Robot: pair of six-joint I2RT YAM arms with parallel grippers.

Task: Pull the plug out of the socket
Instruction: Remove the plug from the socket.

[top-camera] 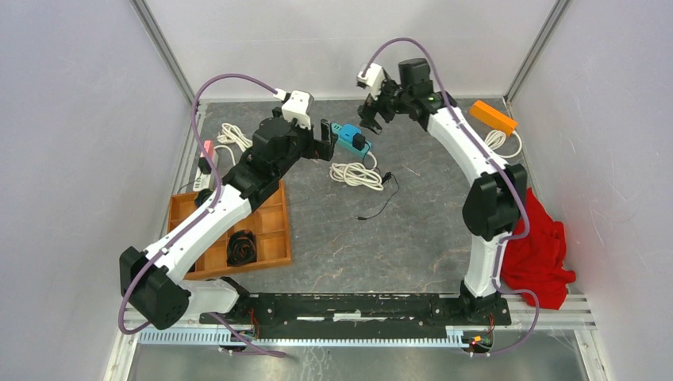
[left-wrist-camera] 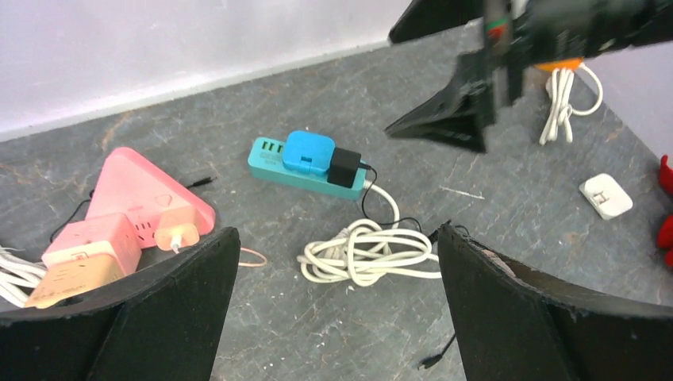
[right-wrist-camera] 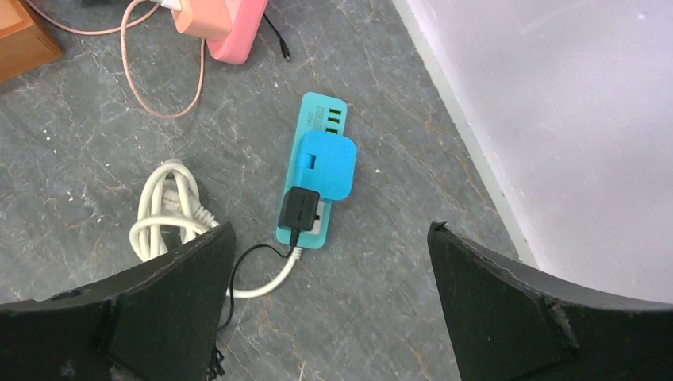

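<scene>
From above, the teal plastic power strip point(top-camera: 341, 131) lies at the far middle of the grey stone-patterned table point(top-camera: 381, 238). A blue square adapter point(top-camera: 350, 136) and a small black plug point(top-camera: 362, 144) are both seated in it. A white coiled cord point(top-camera: 355, 173) lies just in front of it. A wooden compartment tray point(top-camera: 270, 230), an orange power strip point(top-camera: 492, 116) and a red cloth point(top-camera: 544, 246) sit well off to the sides. The left claw point(top-camera: 324, 143) hangs just left of the strip and the right claw point(top-camera: 371, 119) just behind it.

The left wrist view has the strip point(left-wrist-camera: 270, 155) ahead, with a pink triangular socket block point(left-wrist-camera: 143, 194) to its left and the white coiled cord point(left-wrist-camera: 361, 254) nearer. The right claw point(left-wrist-camera: 468, 107) hangs close beyond the black plug point(left-wrist-camera: 344, 167). The left claw point(left-wrist-camera: 335, 232) stands spread wide, holding nothing.

In the right wrist view the black plug point(right-wrist-camera: 299, 210) sits at the strip's near end, below the blue square adapter point(right-wrist-camera: 327, 163). The right claw point(right-wrist-camera: 329, 230) gapes fully above them, touching neither.
</scene>
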